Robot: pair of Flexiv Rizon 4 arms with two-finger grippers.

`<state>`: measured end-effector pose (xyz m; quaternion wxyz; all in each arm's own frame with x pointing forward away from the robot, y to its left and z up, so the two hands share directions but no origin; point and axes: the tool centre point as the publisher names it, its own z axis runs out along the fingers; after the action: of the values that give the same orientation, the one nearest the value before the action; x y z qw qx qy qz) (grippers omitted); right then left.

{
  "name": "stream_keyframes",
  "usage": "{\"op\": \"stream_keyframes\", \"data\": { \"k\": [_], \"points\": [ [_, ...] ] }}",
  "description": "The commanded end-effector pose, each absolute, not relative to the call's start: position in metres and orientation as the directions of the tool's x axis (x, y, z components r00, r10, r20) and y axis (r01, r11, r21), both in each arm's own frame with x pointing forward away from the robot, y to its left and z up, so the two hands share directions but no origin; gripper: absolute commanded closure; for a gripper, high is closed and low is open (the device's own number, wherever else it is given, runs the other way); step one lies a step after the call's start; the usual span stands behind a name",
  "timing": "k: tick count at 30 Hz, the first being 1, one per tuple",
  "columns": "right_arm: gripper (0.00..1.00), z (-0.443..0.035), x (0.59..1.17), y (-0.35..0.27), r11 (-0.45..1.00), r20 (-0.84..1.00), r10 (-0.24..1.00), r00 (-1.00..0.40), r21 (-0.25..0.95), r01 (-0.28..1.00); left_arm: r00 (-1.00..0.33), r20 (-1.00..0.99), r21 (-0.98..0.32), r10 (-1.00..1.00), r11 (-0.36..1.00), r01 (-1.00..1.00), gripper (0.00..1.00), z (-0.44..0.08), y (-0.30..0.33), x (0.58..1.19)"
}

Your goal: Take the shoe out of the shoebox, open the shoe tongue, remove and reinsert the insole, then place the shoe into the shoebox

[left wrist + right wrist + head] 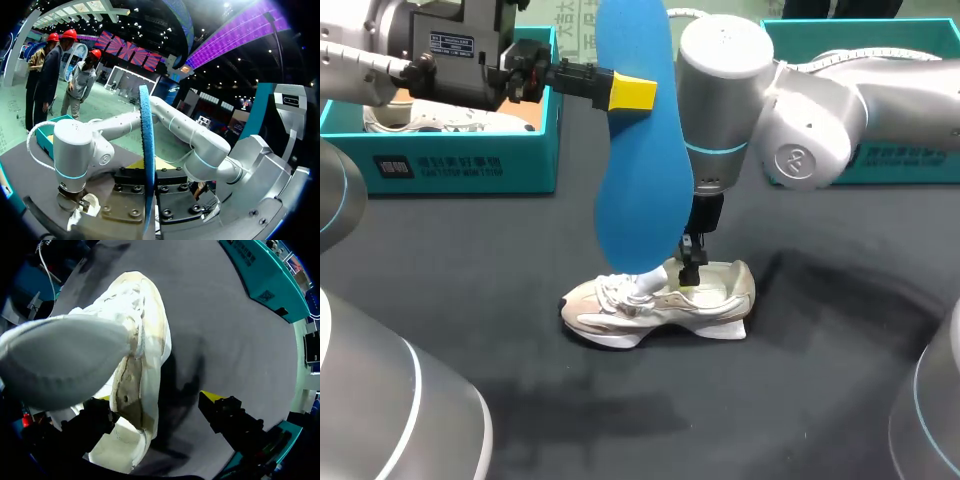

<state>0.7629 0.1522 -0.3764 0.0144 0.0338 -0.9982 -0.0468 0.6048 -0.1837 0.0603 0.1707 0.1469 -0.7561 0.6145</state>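
While left tool [638, 92] grips insole [635, 170] aloft, right tool [688, 275] hangs over shoe [660, 305].

Dark grey matte table [820, 400] with softer, darker patches across its surface.

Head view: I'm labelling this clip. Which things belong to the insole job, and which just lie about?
Job: blue insole, left gripper holding it, white shoe, right gripper at the shoe.
Lying about, unless one is the shoebox: left teal box, right teal box.
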Motion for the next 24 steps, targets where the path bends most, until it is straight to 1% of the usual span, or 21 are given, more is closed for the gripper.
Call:
{"op": "stream_keyframes", "data": {
  "k": [1, 3, 4, 6, 7, 8, 9, 18, 24],
  "points": [
    [0.03, -0.386, 0.766, 0.155, 0.993, 0.038, -0.069, -0.997, 0.095, -0.065, -0.898, 0.439, -0.878, -0.014, 0.203, -0.432, 1.0, 0.06, -0.184, 0.605],
    [0.2, -0.387, 0.765, 0.155, 0.994, 0.043, -0.067, -0.997, 0.095, -0.063, -0.898, 0.439, -0.878, -0.014, 0.203, -0.432, 1.0, 0.06, -0.184, 0.605],
    [0.33, -0.388, 0.765, 0.154, 0.993, 0.049, -0.068, -0.997, 0.096, -0.063, -0.898, 0.439, -0.878, -0.014, 0.203, -0.432, 1.0, 0.06, -0.184, 0.605],
    [0.55, -0.391, 0.765, 0.154, 0.993, 0.054, -0.069, -0.996, 0.1, -0.064, -0.898, 0.439, -0.878, -0.014, 0.203, -0.432, 1.0, 0.06, -0.184, 0.605],
    [0.62, -0.391, 0.764, 0.154, 0.993, 0.056, -0.07, -0.996, 0.102, -0.064, -0.898, 0.439, -0.878, -0.014, 0.203, -0.432, 1.0, 0.06, -0.184, 0.605],
    [0.75, -0.392, 0.764, 0.154, 0.993, 0.057, -0.07, -0.996, 0.103, -0.064, -0.898, 0.439, -0.878, -0.014, 0.203, -0.432, 1.0, 0.06, -0.184, 0.605],
    [1.0, -0.392, 0.764, 0.155, 0.993, 0.061, -0.071, -0.996, 0.103, -0.065, -0.898, 0.439, -0.878, -0.014, 0.203, -0.432, 1.0, 0.06, -0.184, 0.605],
    [1.0, -0.386, 0.759, 0.155, 0.994, 0.07, -0.072, -0.995, 0.088, -0.066, -0.898, 0.439, -0.878, -0.014, 0.203, -0.432, 1.0, 0.06, -0.184, 0.605],
    [1.0, -0.378, 0.755, 0.156, 0.995, 0.087, -0.053, -0.995, 0.086, -0.045, -0.898, 0.439, -0.878, -0.014, 0.203, -0.432, 1.0, 0.06, -0.184, 0.605]
  ]
}}
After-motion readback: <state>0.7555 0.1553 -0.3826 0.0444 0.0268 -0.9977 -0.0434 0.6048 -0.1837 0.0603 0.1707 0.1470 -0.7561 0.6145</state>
